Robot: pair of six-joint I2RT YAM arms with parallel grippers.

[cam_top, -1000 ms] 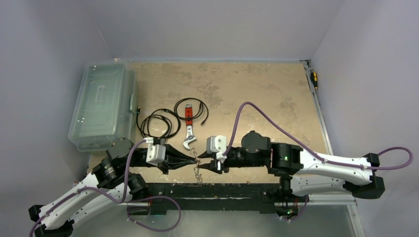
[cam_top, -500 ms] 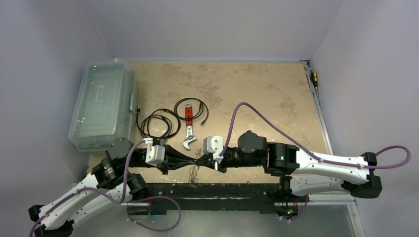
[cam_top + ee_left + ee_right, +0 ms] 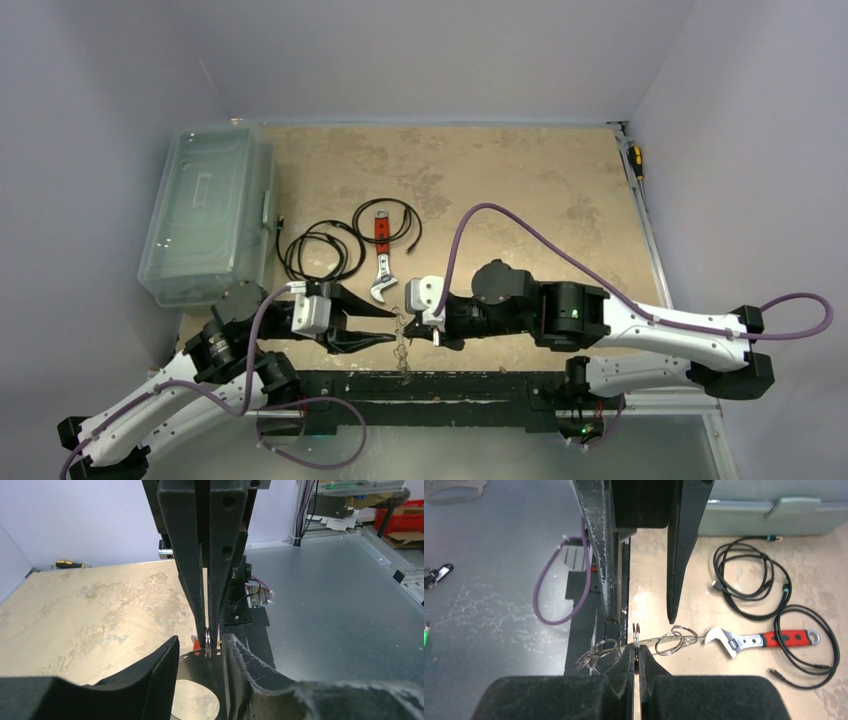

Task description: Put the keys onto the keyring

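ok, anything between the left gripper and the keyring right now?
Nothing visible. The right gripper is shut on the keyring. The left gripper is open, and the keyring sits at the gap between its tips.

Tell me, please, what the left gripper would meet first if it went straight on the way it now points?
Probably the metal ring pinched in the right gripper's shut tips: it sits dead ahead, between the left gripper's open fingers. How near is hard to judge.

A red-handled wrench (image 3: pixel 381 258) lies on the tan table (image 3: pixel 520 190). Black coiled cables (image 3: pixel 318 253) sit at its nine o'clock, with a translucent box (image 3: pixel 208 215) beyond (lid on). A screwdriver (image 3: pixel 634 160) is at two o'clock.
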